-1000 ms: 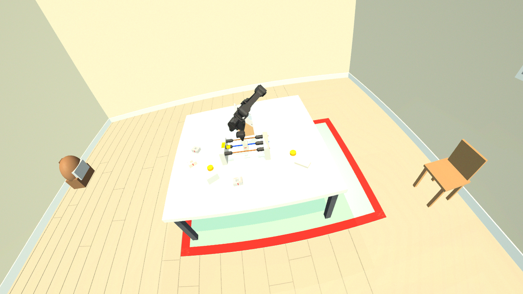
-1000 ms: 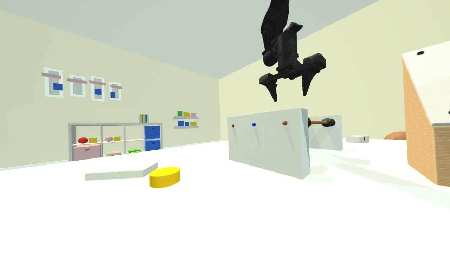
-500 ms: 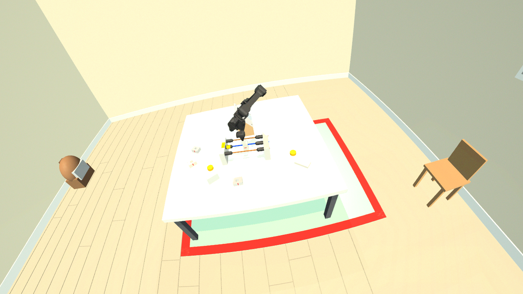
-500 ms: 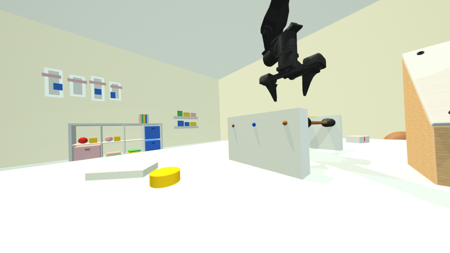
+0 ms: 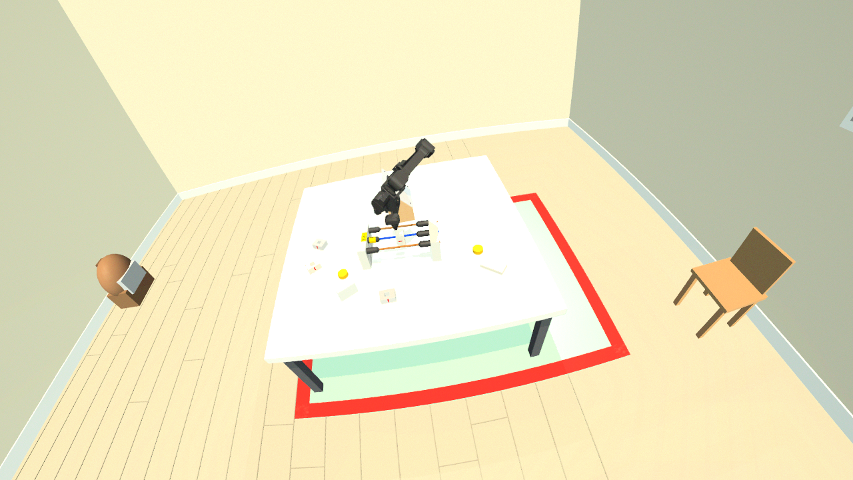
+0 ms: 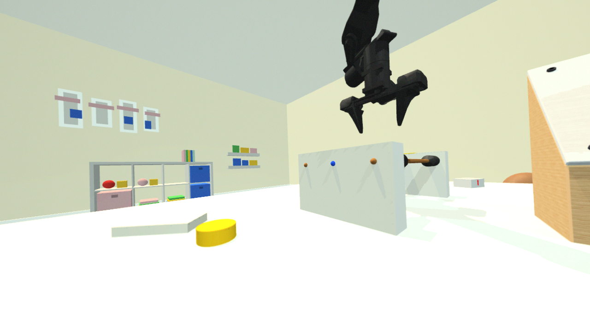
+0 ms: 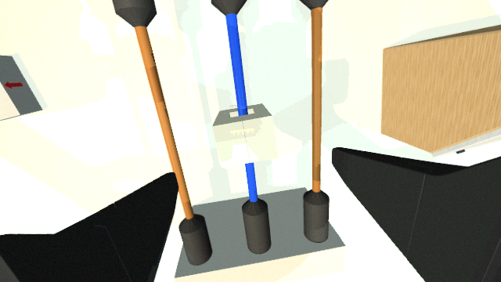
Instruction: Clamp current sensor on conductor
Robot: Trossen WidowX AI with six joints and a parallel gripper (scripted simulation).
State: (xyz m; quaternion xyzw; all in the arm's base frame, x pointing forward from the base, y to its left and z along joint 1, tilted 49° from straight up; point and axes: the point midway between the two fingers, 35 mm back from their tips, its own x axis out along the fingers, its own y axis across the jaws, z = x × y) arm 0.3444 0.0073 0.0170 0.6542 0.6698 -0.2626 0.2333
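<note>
While a brown rounded object (image 5: 114, 274) stands on the floor at far left, the bench (image 5: 310, 334) carries two small pale blocks with red marks, one farther (image 5: 320, 245), one nearer (image 5: 314, 268). To their right come a yellow disc (image 5: 342, 274) and a pale slab (image 5: 346, 291). Next rises the left upright (image 5: 364, 259) (image 6: 428, 177), with yellow tags (image 5: 364, 237) beside the blue conductor's end; their lettering is too small to read. A third block (image 5: 387, 297) (image 7: 24, 98) with a red arrow lies on the near side.

In the middle, the current sensor (image 5: 400, 237) (image 7: 245, 142) sits around the blue conductor (image 5: 386, 238) (image 7: 236, 59), between two orange ones; whether it has latched cannot be told. The claw (image 5: 394, 227) (image 6: 380, 128) (image 7: 256, 167) hangs above the conductors, spread wide and holding nothing. Beyond them is a wooden box (image 5: 405, 211) (image 6: 552, 198) (image 7: 438, 90).

Farther right stand the right upright (image 5: 435, 241) (image 6: 346, 185) (image 7: 282, 219), another yellow disc (image 5: 477, 249) (image 6: 215, 234) and another slab (image 5: 494, 267) (image 6: 150, 229). A chair (image 5: 728, 285) stands at far right.
</note>
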